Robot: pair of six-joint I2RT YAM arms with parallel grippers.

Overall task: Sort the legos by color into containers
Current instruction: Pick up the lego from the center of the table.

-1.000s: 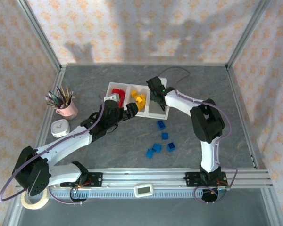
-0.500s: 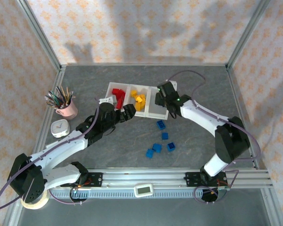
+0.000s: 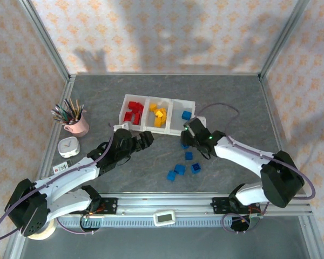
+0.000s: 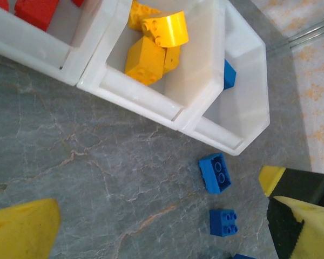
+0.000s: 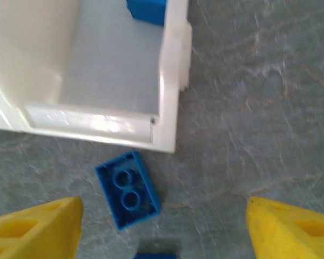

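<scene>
The white tray (image 3: 171, 116) holds red legos (image 3: 133, 110) in its left compartment, yellow ones (image 3: 159, 114) in the middle and one blue brick (image 3: 187, 115) on the right. Several loose blue legos (image 3: 179, 169) lie on the table in front of it. My right gripper (image 3: 186, 139) is open just past the tray's front right corner. In the right wrist view an upside-down blue brick (image 5: 128, 189) lies between and ahead of its yellow fingertips (image 5: 38, 232). My left gripper (image 3: 143, 139) is open and empty before the tray, with that same brick (image 4: 215, 172) ahead of it.
A pink cup of pencils (image 3: 75, 124) and a small white clock (image 3: 69, 147) stand at the left. A tape roll (image 3: 38, 229) and a white timer (image 3: 164, 217) sit by the near rail. Frame posts and papered walls enclose the table.
My right gripper has pulled back from over the tray's right compartment to the loose blue bricks; a blue brick now shows in that compartment. The left arm drew back slightly toward the near side.
</scene>
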